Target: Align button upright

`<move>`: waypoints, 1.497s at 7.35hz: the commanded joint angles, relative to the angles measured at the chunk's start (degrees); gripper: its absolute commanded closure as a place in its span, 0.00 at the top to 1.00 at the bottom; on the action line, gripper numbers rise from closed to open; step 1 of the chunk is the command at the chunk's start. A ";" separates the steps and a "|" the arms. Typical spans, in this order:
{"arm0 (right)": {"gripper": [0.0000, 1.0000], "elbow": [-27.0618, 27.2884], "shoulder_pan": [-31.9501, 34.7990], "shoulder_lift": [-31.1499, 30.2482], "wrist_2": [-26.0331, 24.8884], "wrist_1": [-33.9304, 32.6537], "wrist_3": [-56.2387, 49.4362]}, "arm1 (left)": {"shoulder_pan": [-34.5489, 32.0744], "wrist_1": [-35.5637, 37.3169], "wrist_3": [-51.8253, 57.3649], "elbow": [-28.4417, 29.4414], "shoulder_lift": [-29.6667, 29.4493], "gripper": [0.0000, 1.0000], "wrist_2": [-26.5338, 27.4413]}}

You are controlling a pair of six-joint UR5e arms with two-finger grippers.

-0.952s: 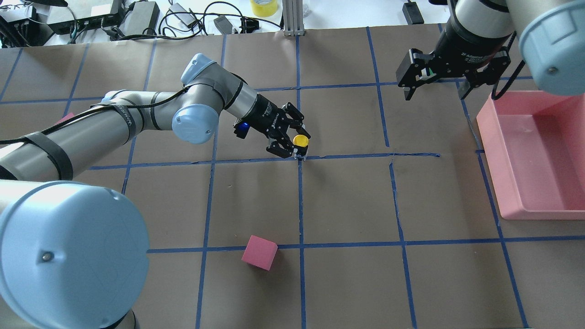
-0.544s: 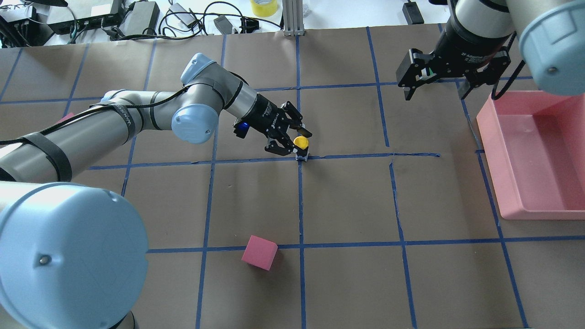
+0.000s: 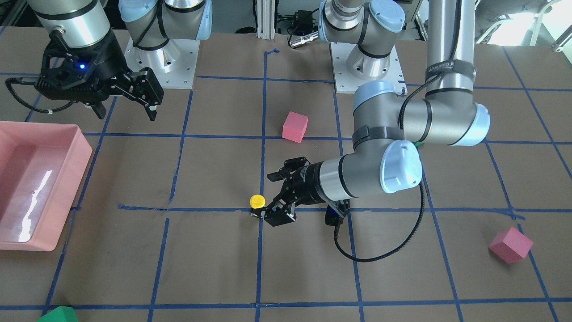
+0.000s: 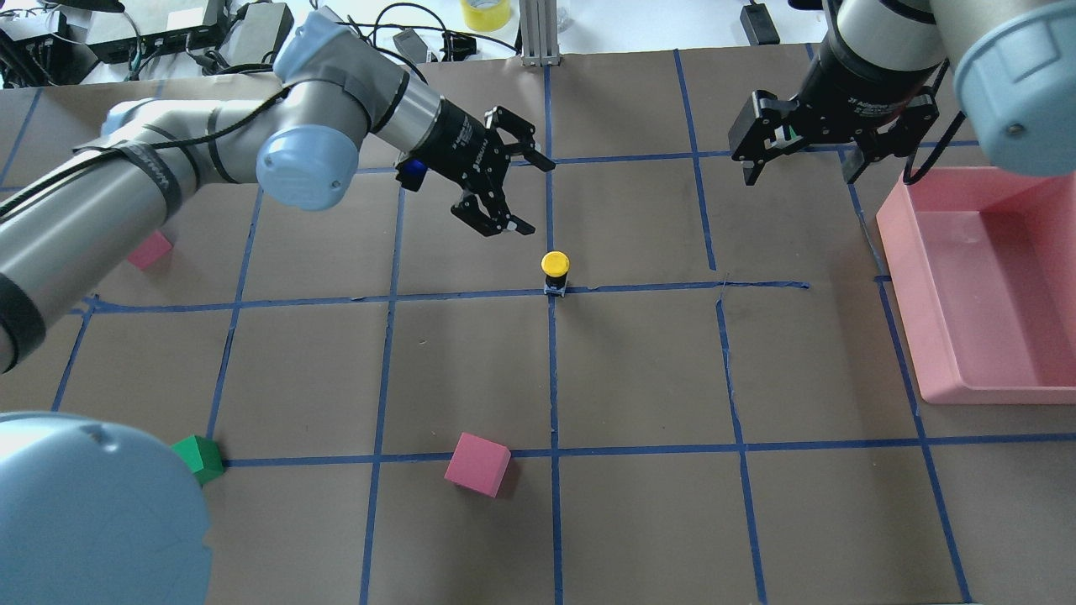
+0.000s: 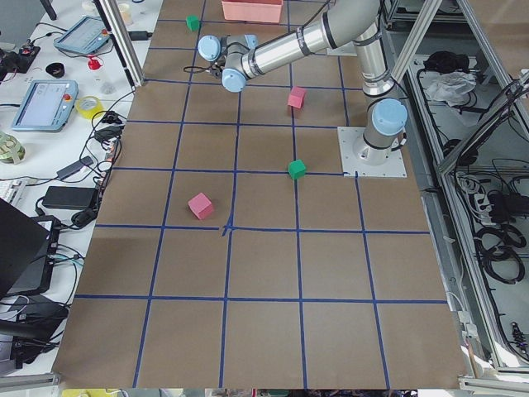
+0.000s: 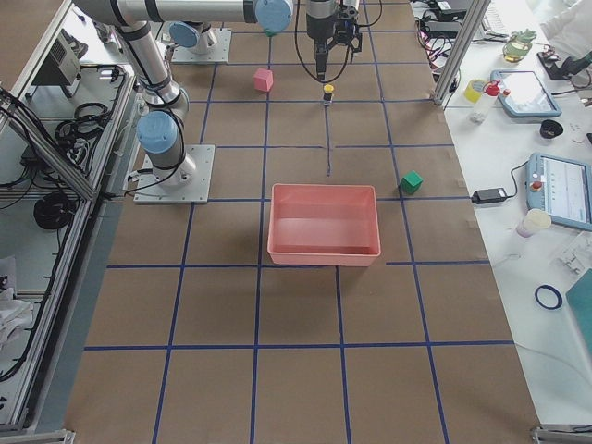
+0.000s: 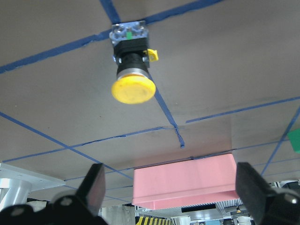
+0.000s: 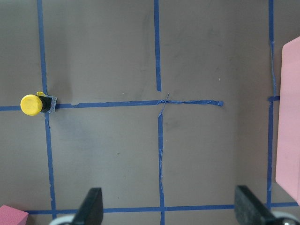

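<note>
The left arm comes in from the left of the desk with its elbow raised and its wrist bent towards the middle, and the left gripper hangs above the surface with its fingers spread wide and nothing between them. In the overhead and wrist views it is apart from the button, to the button's left and on its far side. The right gripper hangs over the far right of the desk, pointing down, its fingers also open and empty, well apart from the button. The button stands upright on a crossing of the blue tape lines, its silvery-white base on the desk, the black body above that and the round yellow cap on top; a small yellow tab sticks out from the side of the body. Nothing touches it or leans on it. A pink tray lies at the right edge, near the right gripper. A pink cube sits nearer, below the button, a green cube lies at the near left, and another pink cube lies at the left under the left arm
</note>
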 commanded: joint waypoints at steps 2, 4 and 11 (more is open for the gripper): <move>1.00 0.04 0.00 0.01 0.00 0.00 0.00 | 0.09 -13.49 3.93 11.64 10.46 1.00 16.07; 1.00 0.04 0.00 0.01 0.00 0.00 0.00 | 0.44 -19.54 32.87 8.61 17.15 1.00 27.39; 1.00 0.13 0.09 0.01 0.00 0.00 0.00 | 6.15 -19.50 78.04 6.90 18.58 1.00 40.11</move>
